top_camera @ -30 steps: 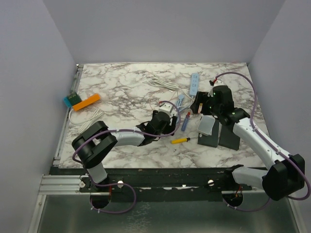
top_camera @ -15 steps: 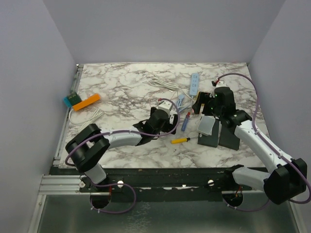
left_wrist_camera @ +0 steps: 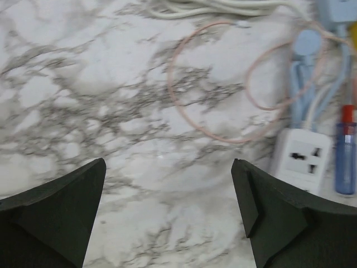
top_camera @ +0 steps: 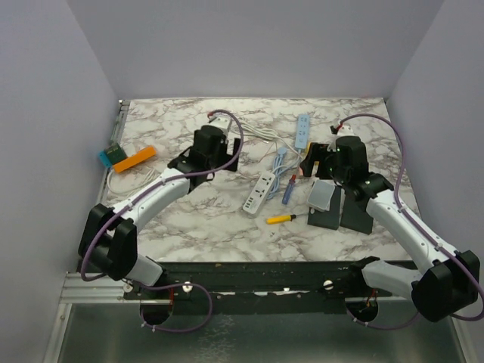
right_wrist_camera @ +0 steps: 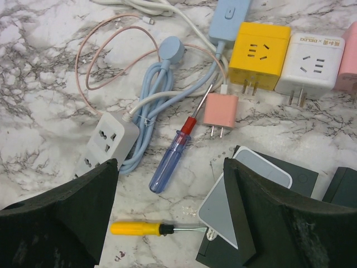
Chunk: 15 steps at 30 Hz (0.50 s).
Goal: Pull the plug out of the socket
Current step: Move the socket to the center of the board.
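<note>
Where one power strip [right_wrist_camera: 106,146] lies, two screwdrivers [right_wrist_camera: 170,159] rest nearby.

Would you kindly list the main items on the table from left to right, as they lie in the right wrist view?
white power strip → blue-handled screwdriver → pink charger plug → yellow cube adapter → white cube adapter
</note>
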Each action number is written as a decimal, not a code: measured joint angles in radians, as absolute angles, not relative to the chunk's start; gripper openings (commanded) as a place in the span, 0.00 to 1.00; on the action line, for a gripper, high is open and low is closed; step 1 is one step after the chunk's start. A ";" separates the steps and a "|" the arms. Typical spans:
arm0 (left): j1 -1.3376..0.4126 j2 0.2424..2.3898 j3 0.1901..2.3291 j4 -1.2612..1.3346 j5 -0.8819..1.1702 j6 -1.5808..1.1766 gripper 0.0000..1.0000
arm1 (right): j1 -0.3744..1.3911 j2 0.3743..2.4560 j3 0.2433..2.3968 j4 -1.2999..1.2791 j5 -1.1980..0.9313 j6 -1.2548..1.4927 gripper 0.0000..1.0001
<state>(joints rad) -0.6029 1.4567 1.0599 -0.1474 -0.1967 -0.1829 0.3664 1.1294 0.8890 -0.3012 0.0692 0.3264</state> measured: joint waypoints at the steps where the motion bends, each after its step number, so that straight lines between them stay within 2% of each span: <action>1: -0.560 1.457 1.069 -0.176 -0.199 -0.163 0.99 | 0.366 1.129 0.887 -0.297 0.068 0.323 0.82; 8: -0.220 1.497 1.073 -0.295 -0.216 -0.080 0.99 | 0.366 1.129 0.879 -0.277 0.052 0.311 0.82; 15: -0.104 1.633 1.073 -0.314 -0.249 -0.002 0.99 | 0.366 1.129 0.879 -0.255 0.032 0.301 0.83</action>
